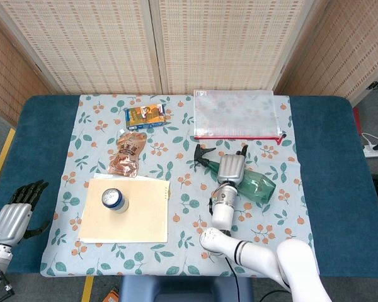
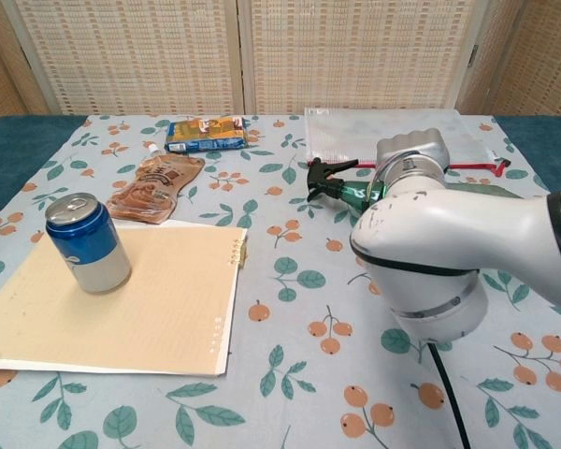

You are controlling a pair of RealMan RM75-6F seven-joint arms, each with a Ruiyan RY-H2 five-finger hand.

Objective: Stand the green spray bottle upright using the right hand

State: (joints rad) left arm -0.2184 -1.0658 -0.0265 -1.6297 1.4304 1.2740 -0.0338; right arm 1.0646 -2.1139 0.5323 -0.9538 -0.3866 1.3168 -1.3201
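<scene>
Bottle (image 1: 255, 184) lies on its side on the cloth (image 1: 176, 258), right of centre, nozzle (image 2: 323, 178) tilted up. Right hand (image 1: 230, 168) wraps its neck end, fingers curled over it. Looks like thin, smooth plastic, near empty: light, slippery, slightly squashy. Best hold is the neck below the trigger. Left hand (image 1: 12, 216) idle and spread, well apart.

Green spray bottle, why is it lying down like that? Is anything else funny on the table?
The green plastic spray bottle is on its side, black nozzle pointing left and lifted a little off the flowery tablecloth, with the right hand over its neck. The brown drink pouch also lies flat. The blue can stands upright on the tan folder.
</scene>
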